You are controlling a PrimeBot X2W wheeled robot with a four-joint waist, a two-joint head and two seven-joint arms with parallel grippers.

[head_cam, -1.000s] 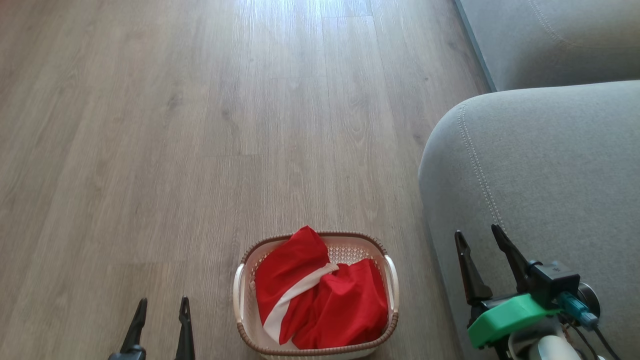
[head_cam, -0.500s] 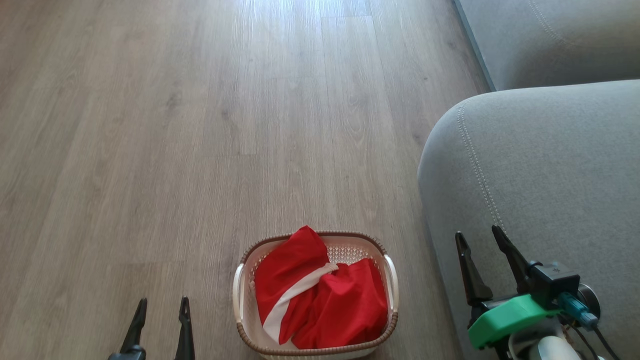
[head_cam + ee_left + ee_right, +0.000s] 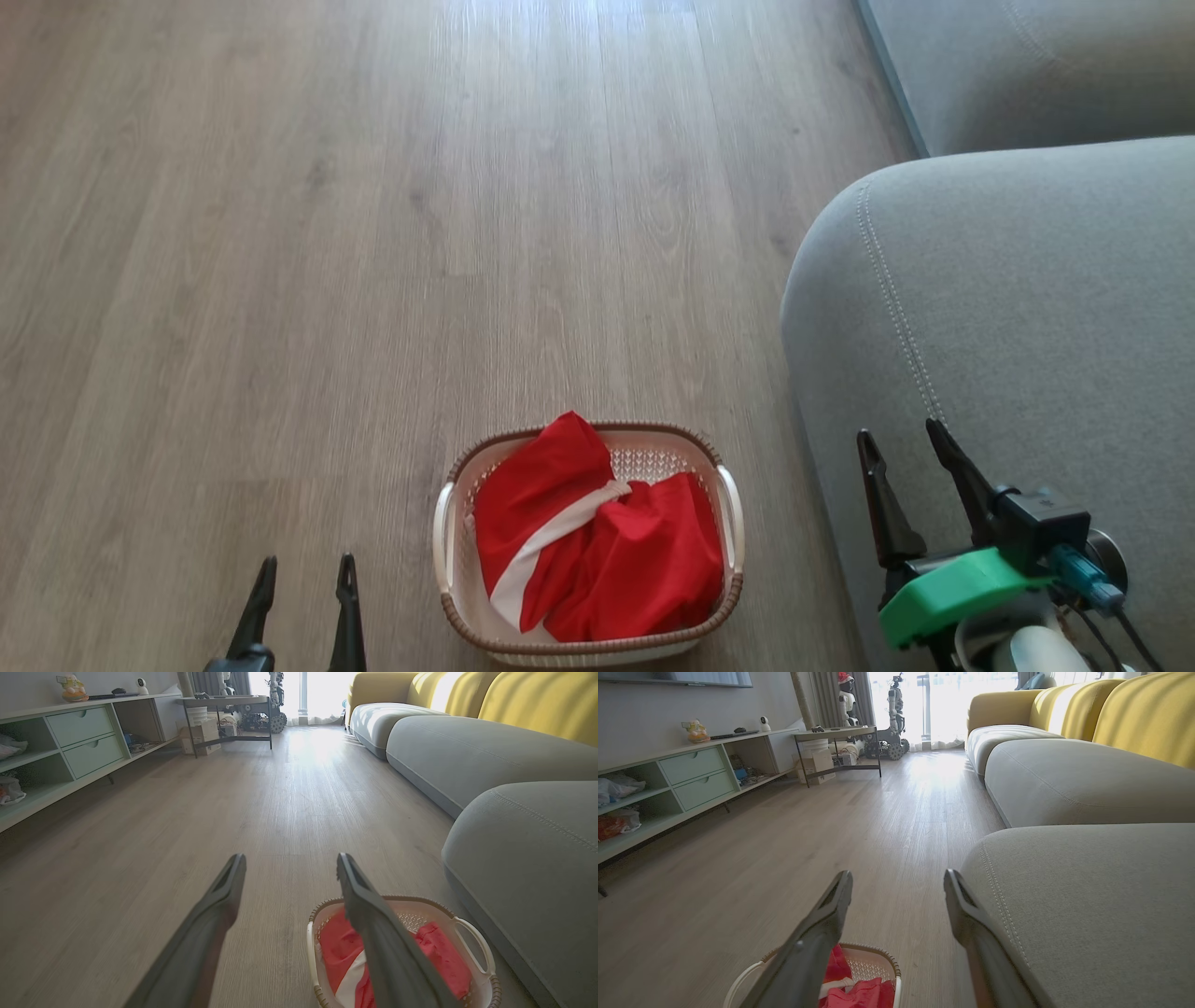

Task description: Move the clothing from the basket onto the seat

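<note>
**Head view.** The basket (image 3: 439, 551) stands on the floor (image 3: 373, 233), just beside the seat (image 3: 1027, 299). The clothing (image 3: 644, 569) lies heaped inside it, red, with a white band across one piece. Nothing lies on the seat, so the task is judged to be at its first step, the reach for a garment. The left pincer (image 3: 306, 563) hangs over the floor beside the basket, fingers apart and empty. The right pincer (image 3: 900, 431) hangs over the seat's front edge, also apart and empty.

**Left wrist view.** The two fingers stand wide with nothing between them. The basket sits low in the view, partly behind one finger, with red cloth showing inside. The seat rises just past it.

**Right wrist view.** The fingers are again spread and bare. The basket's rim and a bit of red show at the bottom edge, under one finger, with the seat close alongside.

**Next move.** One pincer likely has to swing over the basket, come down with its fingers wide and close on a raised fold. The cloth is soft, so it calls for a deep bite. The basket looks light and may slide or lift with the pull. The garment then has to be carried up and across onto the seat.

**Writing.** No brand or lettering can be read. The green mount (image 3: 943, 593) on the right wrist shows no mark. The clothing may carry a label, but none can be made out.
</note>
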